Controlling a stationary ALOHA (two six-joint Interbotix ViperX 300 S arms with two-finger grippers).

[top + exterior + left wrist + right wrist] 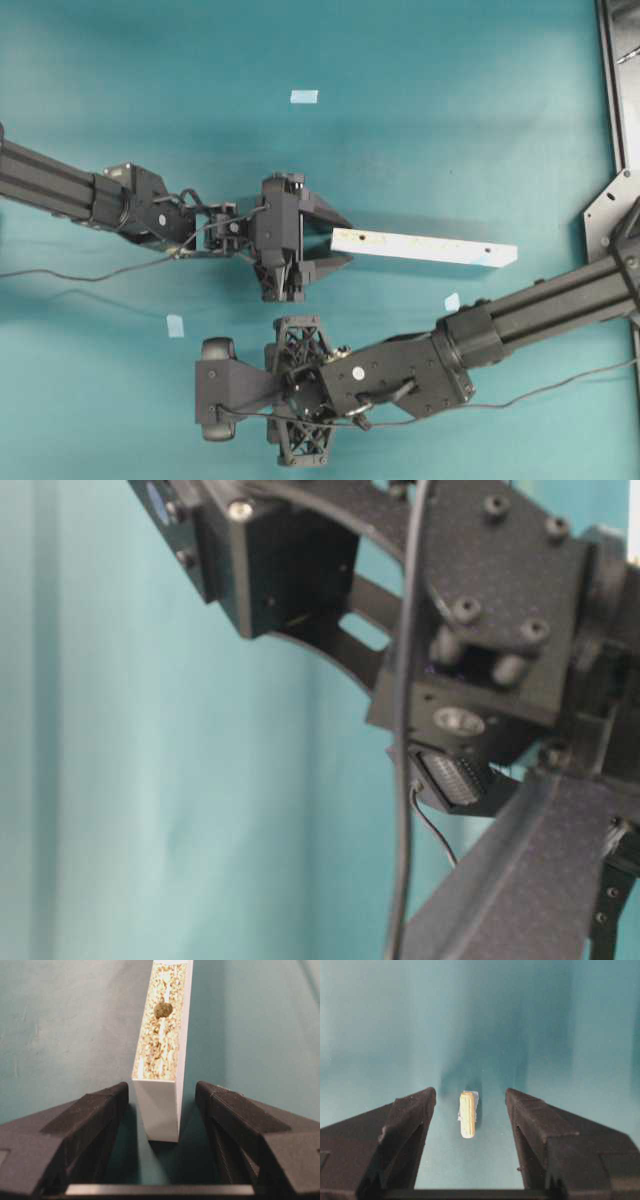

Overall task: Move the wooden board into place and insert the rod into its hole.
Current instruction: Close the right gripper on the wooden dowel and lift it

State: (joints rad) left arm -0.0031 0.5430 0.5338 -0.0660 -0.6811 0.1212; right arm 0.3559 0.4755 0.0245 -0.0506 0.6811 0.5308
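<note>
At mid-frame overhead, the left gripper (338, 243) stands open around the near end of the wooden board (425, 247), not pinching it. Lower centre in its wrist view, the right gripper (470, 1105) is open, straddling the rod (467, 1114) on the table.

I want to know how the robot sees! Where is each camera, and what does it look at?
Overhead: looks straight down at both arms and the wooden board.
Table-level: low, close, only blurry black arm parts.
Left wrist: looks past the open left gripper at the board's end.
Right wrist: looks past the open right gripper at the rod.
Overhead and left wrist share the board.
</note>
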